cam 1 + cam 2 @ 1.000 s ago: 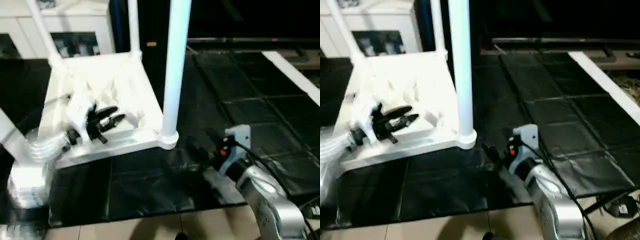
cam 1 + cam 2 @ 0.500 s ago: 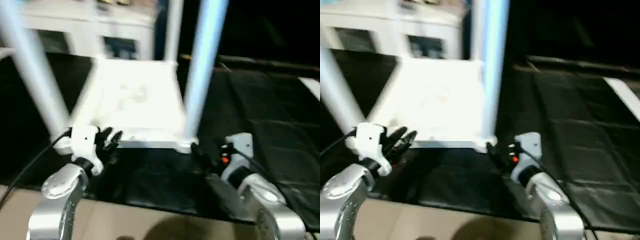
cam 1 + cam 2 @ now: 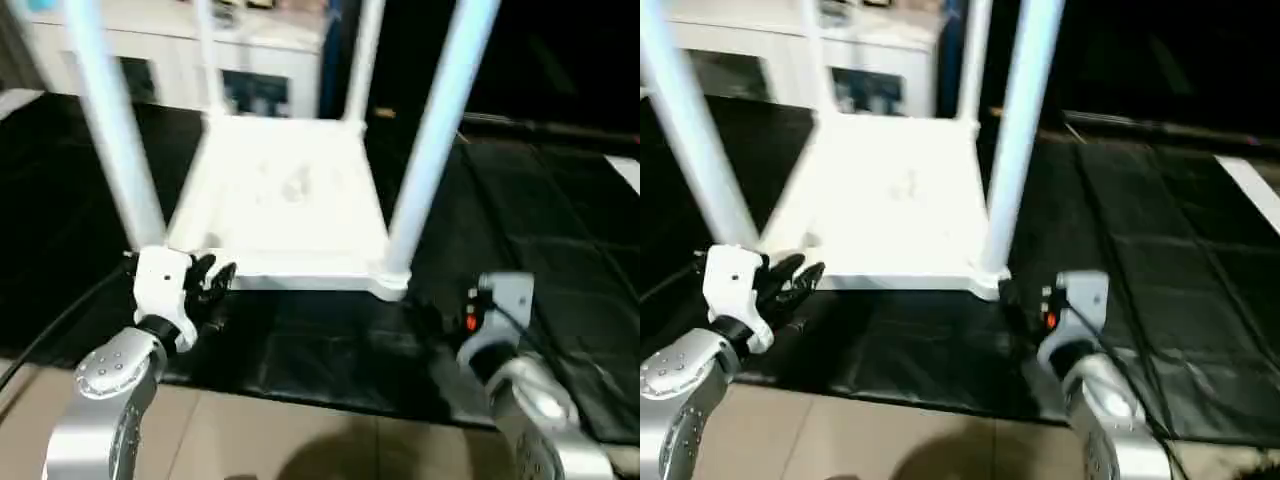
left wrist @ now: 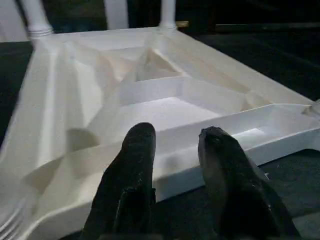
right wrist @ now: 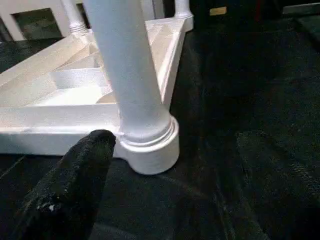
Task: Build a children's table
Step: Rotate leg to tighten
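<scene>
— What does the room look like, from the left across?

— A black-covered work table stands in the middle, with bare pale floor along its near edge. A white glass-door cabinet stands at the back left. The children's table lies upside down on the work table, all four legs pointing up, ribbed underside showing.

— What differs from a second ago?

— The head camera has swung, so the table now sits centred. The left gripper, which hung over the underside, is now back at the table's near edge by the near left corner. The right gripper is still beside the near right corner.

— And the grippers' state?

— The left one's fingers are partly apart, empty. The right one is spread wide, holding nothing, one finger just beside the near right leg at its socket.

— Anything in the way?

— That leg stands directly ahead of the right gripper.
</scene>
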Motion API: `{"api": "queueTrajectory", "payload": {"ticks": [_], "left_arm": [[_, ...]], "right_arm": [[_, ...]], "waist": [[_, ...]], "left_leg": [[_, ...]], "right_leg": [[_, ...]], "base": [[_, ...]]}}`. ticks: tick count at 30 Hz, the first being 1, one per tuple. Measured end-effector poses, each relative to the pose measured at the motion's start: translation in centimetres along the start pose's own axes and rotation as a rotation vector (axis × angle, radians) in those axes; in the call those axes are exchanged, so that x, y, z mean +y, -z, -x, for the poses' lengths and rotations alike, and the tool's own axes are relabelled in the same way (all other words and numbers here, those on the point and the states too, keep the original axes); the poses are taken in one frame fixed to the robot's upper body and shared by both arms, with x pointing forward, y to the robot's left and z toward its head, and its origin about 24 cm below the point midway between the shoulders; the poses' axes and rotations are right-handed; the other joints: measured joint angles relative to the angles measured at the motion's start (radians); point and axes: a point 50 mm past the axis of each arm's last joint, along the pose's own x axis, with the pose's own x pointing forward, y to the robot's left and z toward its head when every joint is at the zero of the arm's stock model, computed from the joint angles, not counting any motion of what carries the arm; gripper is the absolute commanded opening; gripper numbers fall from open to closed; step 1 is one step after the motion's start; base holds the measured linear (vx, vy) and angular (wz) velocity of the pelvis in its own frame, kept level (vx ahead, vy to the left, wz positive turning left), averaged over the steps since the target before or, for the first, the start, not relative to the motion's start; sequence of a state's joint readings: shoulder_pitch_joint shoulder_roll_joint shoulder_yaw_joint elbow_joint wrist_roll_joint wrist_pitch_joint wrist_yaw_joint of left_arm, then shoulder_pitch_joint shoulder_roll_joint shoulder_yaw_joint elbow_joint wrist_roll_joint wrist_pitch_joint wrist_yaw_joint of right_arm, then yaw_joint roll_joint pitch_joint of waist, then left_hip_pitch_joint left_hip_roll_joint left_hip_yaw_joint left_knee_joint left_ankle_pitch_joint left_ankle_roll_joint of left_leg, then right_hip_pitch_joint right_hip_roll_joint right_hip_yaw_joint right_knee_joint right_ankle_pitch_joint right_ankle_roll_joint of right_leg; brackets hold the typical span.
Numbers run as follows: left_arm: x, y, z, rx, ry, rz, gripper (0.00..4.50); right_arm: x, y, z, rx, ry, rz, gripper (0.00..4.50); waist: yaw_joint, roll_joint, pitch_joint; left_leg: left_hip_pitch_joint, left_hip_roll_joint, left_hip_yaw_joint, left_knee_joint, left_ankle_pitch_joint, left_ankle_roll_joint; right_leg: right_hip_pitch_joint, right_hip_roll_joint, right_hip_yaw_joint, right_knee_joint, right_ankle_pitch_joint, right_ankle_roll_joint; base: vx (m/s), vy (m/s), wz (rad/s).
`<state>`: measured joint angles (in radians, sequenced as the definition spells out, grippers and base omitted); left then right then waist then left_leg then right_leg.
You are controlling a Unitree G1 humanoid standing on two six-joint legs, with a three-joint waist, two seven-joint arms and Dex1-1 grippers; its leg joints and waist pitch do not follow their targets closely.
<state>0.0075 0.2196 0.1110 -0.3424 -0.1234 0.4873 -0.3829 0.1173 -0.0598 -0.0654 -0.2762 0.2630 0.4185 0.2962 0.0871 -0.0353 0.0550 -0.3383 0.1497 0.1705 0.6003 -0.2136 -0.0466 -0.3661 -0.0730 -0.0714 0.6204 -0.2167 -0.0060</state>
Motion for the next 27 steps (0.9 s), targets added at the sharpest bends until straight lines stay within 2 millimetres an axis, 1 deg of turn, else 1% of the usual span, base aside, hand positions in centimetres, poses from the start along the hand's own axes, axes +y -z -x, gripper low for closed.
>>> {"api": "queueTrajectory", "payload": {"ticks": [2,3,4,5,6,7,8,9,10,11,12,13,14,15,16,17,18,19,20,21,22,23,24,25,26,27], "left_arm": [[-0.2,-0.1,-0.1,-0.008,0.012,-0.002,1.61],[-0.3,-0.1,-0.1,-0.011,0.019,-0.002,1.61],[-0.4,-0.1,-0.1,-0.011,0.022,-0.002,1.61],[-0.5,-0.1,-0.2,-0.011,0.025,-0.002,1.61],[-0.6,0.0,-0.2,-0.011,0.028,0.0,1.61],[-0.6,0.0,-0.2,-0.011,0.029,0.001,1.61],[-0.7,0.0,-0.3,-0.011,0.033,0.001,1.61],[-1.0,-0.1,-0.4,-0.014,0.045,0.007,1.61],[-1.2,-0.1,-0.5,-0.017,0.055,0.01,1.61],[-1.3,-0.2,-0.6,-0.021,0.061,0.01,1.61],[-1.4,-0.2,-0.6,-0.024,0.063,0.011,1.61],[-1.3,-0.2,-0.6,-0.024,0.063,0.012,1.61],[-1.2,-0.2,-0.5,-0.021,0.058,0.009,1.61],[-0.9,-0.1,-0.3,-0.016,0.049,0.005,1.61],[-0.8,-0.1,-0.3,-0.015,0.044,0.002,1.61],[-0.7,-0.1,-0.3,-0.017,0.039,0.0,1.61],[-0.6,-0.2,-0.3,-0.024,0.039,-0.004,1.61],[-0.7,-0.1,-0.3,-0.025,0.039,0.002,1.61],[-1.0,0.0,-0.4,-0.021,0.052,0.008,1.61],[-1.7,0.1,-0.6,-0.019,0.075,0.015,1.61],[-1.8,0.3,-0.6,-0.014,0.078,0.017,1.61],[-1.7,0.4,-0.4,-0.008,0.075,0.018,1.61],[-1.8,0.4,-0.4,-0.01,0.084,0.02,1.61],[-1.9,0.3,-0.4,-0.019,0.089,0.018,1.61],[-1.8,0.3,-0.4,-0.02,0.087,0.019,1.61],[-1.7,0.5,-0.2,-0.013,0.081,0.016,1.61]], "right_arm": [[0.2,-0.1,0.0,-0.003,-0.011,0.0,4.18],[0.2,-0.2,0.0,-0.006,-0.012,-0.001,4.18],[0.3,-0.2,0.0,-0.008,-0.011,-0.003,4.18],[0.3,-0.2,0.0,-0.011,-0.007,-0.009,4.18],[0.3,-0.3,0.0,-0.015,-0.006,-0.018,4.18],[0.3,-0.3,0.0,-0.016,-0.005,-0.023,4.18],[0.3,-0.3,0.0,-0.016,0.0,-0.024,4.18],[0.1,-0.3,0.2,-0.016,0.01,-0.023,4.18],[-0.1,-0.3,0.3,-0.015,0.017,-0.023,4.18],[-0.2,-0.3,0.3,-0.017,0.022,-0.019,4.18],[-0.3,-0.4,0.4,-0.019,0.021,-0.013,4.18],[-0.3,-0.4,0.4,-0.018,0.021,-0.014,4.18],[-0.1,-0.5,0.3,-0.022,0.017,-0.018,4.18],[0.4,-0.5,0.1,-0.026,-0.008,-0.024,4.18],[0.8,-0.5,0.0,-0.027,-0.027,-0.027,4.18],[0.9,-0.5,0.0,-0.026,-0.033,-0.026,4.18],[0.8,-0.5,0.1,-0.024,-0.032,-0.019,4.18],[0.6,-0.5,0.1,-0.023,-0.029,-0.013,4.18],[0.3,-0.4,0.3,-0.015,-0.021,-0.007,4.18],[0.0,-0.3,0.4,-0.007,-0.006,-0.006,4.18],[-0.2,-0.4,0.5,-0.005,-0.002,-0.002,4.18],[-0.2,-0.4,0.5,-0.006,-0.002,-0.002,4.18],[-0.1,-0.5,0.5,-0.013,-0.004,0.001,4.18],[-0.1,-0.5,0.4,-0.011,-0.003,-0.005,4.18],[0.2,-0.2,0.4,-0.004,-0.01,-0.013,4.18],[0.5,0.1,0.5,0.004,-0.021,-0.023,4.18]], "waist": [[-0.008,0.001,0.0],[-0.012,0.0,0.0],[-0.014,-0.001,-0.001],[-0.013,-0.003,-0.004],[-0.001,-0.004,-0.007],[0.007,-0.003,-0.007],[0.019,0.0,-0.007],[0.039,0.006,-0.008],[0.046,0.018,-0.013],[0.045,0.023,-0.016],[0.04,0.031,-0.021],[0.035,0.031,-0.021],[0.019,0.027,-0.023],[-0.004,0.032,-0.02],[-0.017,0.03,-0.02],[-0.026,0.028,-0.019],[-0.036,0.011,-0.019],[-0.038,-0.008,-0.024],[-0.035,-0.003,-0.021],[-0.027,0.008,-0.018],[-0.023,0.012,-0.017],[-0.027,0.012,-0.015],[-0.035,0.028,-0.015],[-0.057,0.03,-0.005],[-0.081,0.03,-0.004],[-0.094,0.032,-0.002]], "left_leg": [[0.0,0.0,-0.001,-0.003,0.0,0.0],[-0.007,0.0,-0.001,-0.004,0.0,0.0],[-0.009,0.0,-0.001,-0.003,0.0,0.0],[-0.004,0.003,0.01,-0.002,0.0,0.001],[-0.003,0.008,0.027,0.001,-0.002,0.004],[-0.003,0.007,0.033,0.004,-0.008,0.007],[-0.003,0.006,0.033,0.012,-0.018,0.011],[-0.004,0.002,0.011,0.046,-0.04,0.017],[-0.022,-0.005,-0.033,0.077,-0.048,0.032],[-0.036,-0.005,-0.065,0.087,-0.05,0.042],[-0.049,0.002,-0.082,0.074,-0.048,0.029],[-0.05,-0.006,-0.076,0.073,-0.047,0.027],[-0.045,-0.023,-0.066,0.068,-0.045,0.035],[-0.046,-0.041,-0.062,0.066,-0.045,0.06],[-0.045,-0.054,-0.053,0.066,-0.046,0.077],[-0.045,-0.063,-0.049,0.066,-0.046,0.084],[-0.046,-0.087,-0.028,0.065,-0.044,0.102],[-0.05,-0.102,-0.018,0.066,-0.042,0.11],[-0.054,-0.104,-0.008,0.069,-0.041,0.122],[-0.076,-0.105,-0.043,0.135,-0.048,0.122],[-0.087,-0.097,-0.094,0.199,-0.057,0.089],[-0.078,-0.074,-0.126,0.217,-0.067,0.047],[-0.049,-0.023,-0.142,0.135,-0.088,-0.005],[-0.045,-0.007,-0.116,0.129,-0.085,-0.017],[-0.045,-0.01,-0.109,0.122,-0.076,0.0],[-0.044,-0.012,-0.102,0.106,-0.074,0.004]], "right_leg": [[-0.001,0.001,-0.001,-0.007,0.0,0.0],[-0.002,0.002,0.0,-0.009,0.0,0.0],[-0.003,0.002,0.0,-0.009,0.001,0.002],[-0.01,0.005,0.011,-0.009,0.005,0.002],[-0.018,0.017,0.038,-0.006,0.009,0.003],[-0.02,0.022,0.055,-0.006,0.01,0.004],[-0.021,0.03,0.078,-0.007,0.012,0.004],[-0.02,0.039,0.105,-0.007,0.014,0.012],[-0.019,0.038,0.108,-0.009,0.015,0.017],[-0.019,0.034,0.108,-0.011,0.015,0.024],[-0.018,0.028,0.109,-0.011,0.013,0.033],[-0.018,0.02,0.109,-0.012,0.012,0.034],[-0.021,0.01,0.111,-0.016,0.011,0.013],[-0.034,-0.008,0.091,0.009,-0.007,-0.051],[-0.046,-0.018,0.055,0.051,-0.023,-0.064],[-0.05,-0.017,0.034,0.075,-0.029,-0.056],[-0.05,-0.009,0.004,0.09,-0.044,-0.027],[-0.048,0.001,0.018,0.08,-0.053,0.011],[-0.045,-0.012,0.024,0.071,-0.045,0.019],[-0.043,-0.02,0.031,0.056,-0.027,0.03],[-0.039,-0.03,0.03,0.049,-0.017,0.04],[-0.032,-0.049,0.022,0.04,-0.005,0.05],[-0.022,-0.059,-0.001,0.024,0.004,0.055],[-0.014,-0.067,-0.002,0.017,0.001,0.054],[-0.014,-0.055,0.016,0.006,-0.018,0.021],[-0.013,-0.046,0.02,0.013,-0.049,-0.035]], "base": [[0.0,0.0,0.0],[0.0,0.0,0.0],[0.0,0.0,0.0],[0.066,0.021,-0.19],[0.066,0.021,-0.19],[0.077,0.046,-0.4],[0.064,0.101,-0.45],[0.064,0.101,-0.45],[0.059,0.153,-0.39],[0.044,0.209,-0.16],[0.044,0.209,-0.16],[0.049,0.256,0.06],[0.035,0.287,0.1],[0.035,0.287,0.1],[-0.008,0.263,0.07],[-0.03,0.203,0.01],[-0.03,0.203,0.01],[-0.06,0.175,0.01],[-0.055,0.204,-0.07],[-0.055,0.204,-0.07],[-0.053,0.25,-0.32],[-0.072,0.271,-0.32],[-0.072,0.271,-0.32],[-0.102,0.247,0.1],[-0.101,0.239,0.32],[-0.101,0.239,0.32]]}}
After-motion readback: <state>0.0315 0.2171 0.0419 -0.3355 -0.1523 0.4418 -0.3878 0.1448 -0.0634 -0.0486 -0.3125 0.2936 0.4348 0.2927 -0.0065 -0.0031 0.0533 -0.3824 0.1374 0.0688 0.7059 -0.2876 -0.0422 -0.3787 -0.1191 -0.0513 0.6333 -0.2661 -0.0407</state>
